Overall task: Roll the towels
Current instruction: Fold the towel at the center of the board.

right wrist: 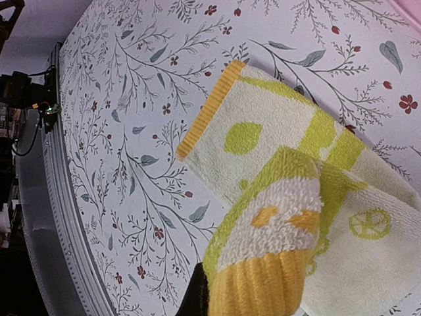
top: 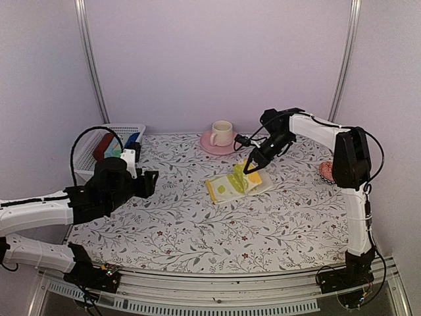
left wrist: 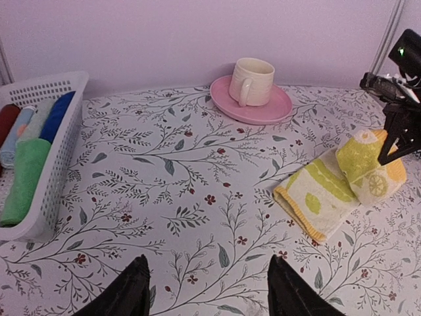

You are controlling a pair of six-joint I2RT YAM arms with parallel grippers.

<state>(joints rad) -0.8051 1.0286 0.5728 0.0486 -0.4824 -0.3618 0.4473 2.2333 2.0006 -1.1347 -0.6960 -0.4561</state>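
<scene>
The pale yellow towel with green marks lies right of centre on the floral cloth. Its far end is lifted and curled back over the flat part. My right gripper is shut on that curled end; only one dark finger shows beside the cloth. The left wrist view shows the towel and the right gripper above its roll. The bright green towel lies rolled in the white basket. My left gripper is open and empty, high over the cloth at the left.
The basket at the back left also holds dark red, pale blue and deep blue rolls. A pink saucer with a cream cup stands at the back centre. A small reddish object sits by the right arm.
</scene>
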